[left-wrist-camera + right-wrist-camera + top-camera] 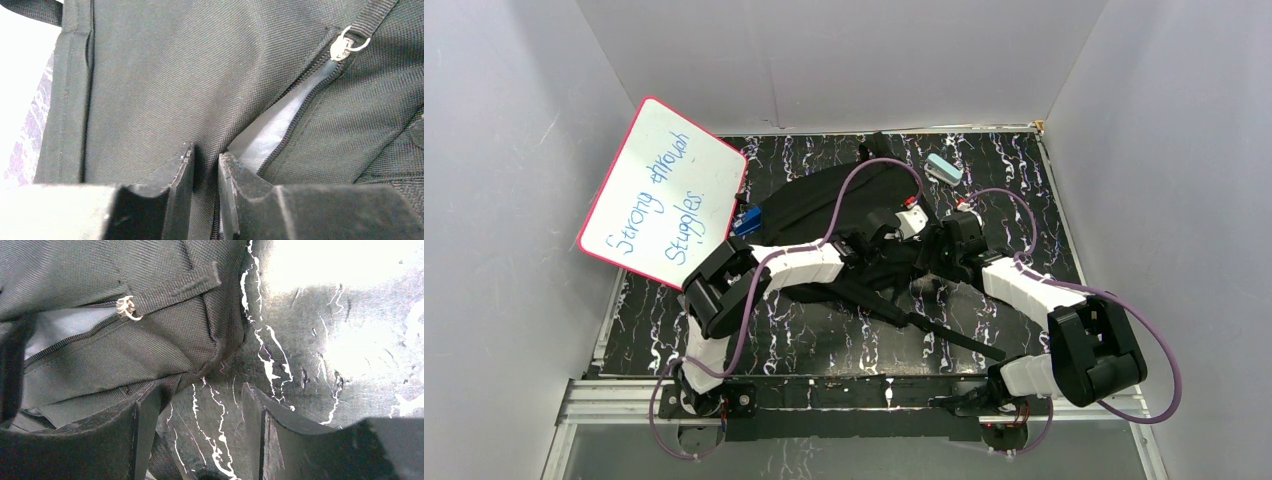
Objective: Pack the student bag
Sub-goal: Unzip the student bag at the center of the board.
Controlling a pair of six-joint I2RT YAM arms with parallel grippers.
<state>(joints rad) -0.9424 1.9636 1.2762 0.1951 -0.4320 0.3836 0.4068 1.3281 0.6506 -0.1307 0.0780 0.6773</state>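
The student bag [824, 205], a black fabric backpack, lies in the middle of the table, with one strap [939, 328] trailing toward the front. In the left wrist view its zipper is partly open, showing grey lining [270, 131] and a silver zipper pull [345, 46]. My left gripper [206, 156] is shut on a fold of the bag's fabric beside that opening; it also shows in the top view [902, 222]. My right gripper [200, 392] is open and empty over the bare table at the bag's corner [220, 340], its left finger against the fabric. It also shows in the top view [951, 232].
A whiteboard [664, 192] with blue writing leans against the left wall. A blue object [746, 222] lies at the bag's left edge. A light teal eraser [943, 168] lies at the back of the black marbled table [1024, 190]. White walls enclose three sides.
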